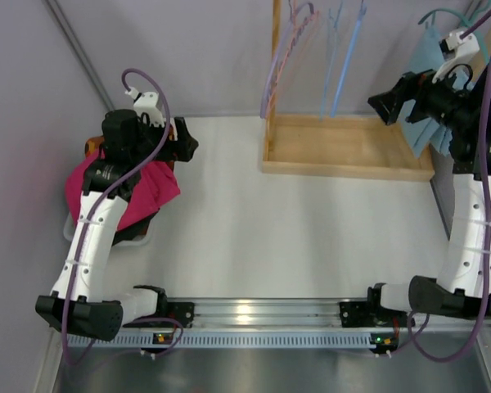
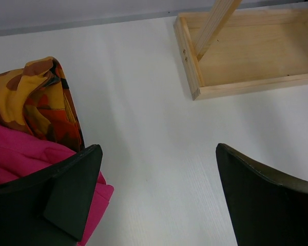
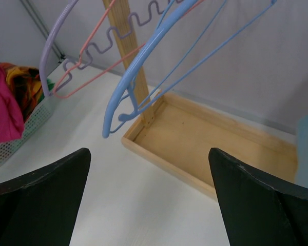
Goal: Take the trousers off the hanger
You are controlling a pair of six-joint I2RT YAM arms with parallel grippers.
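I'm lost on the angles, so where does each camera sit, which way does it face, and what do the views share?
Top view: above and behind the robot, looking down on the table; left arm and right arm show, bases nearest.
Left wrist: on the left arm, facing the back of the table, with the tray at upper right; the left fingers, open, show.
Right wrist: on the right arm, facing left at the empty hangers and tray; the right fingers, open, show.
Shared: all three see the tray and pink cloth.
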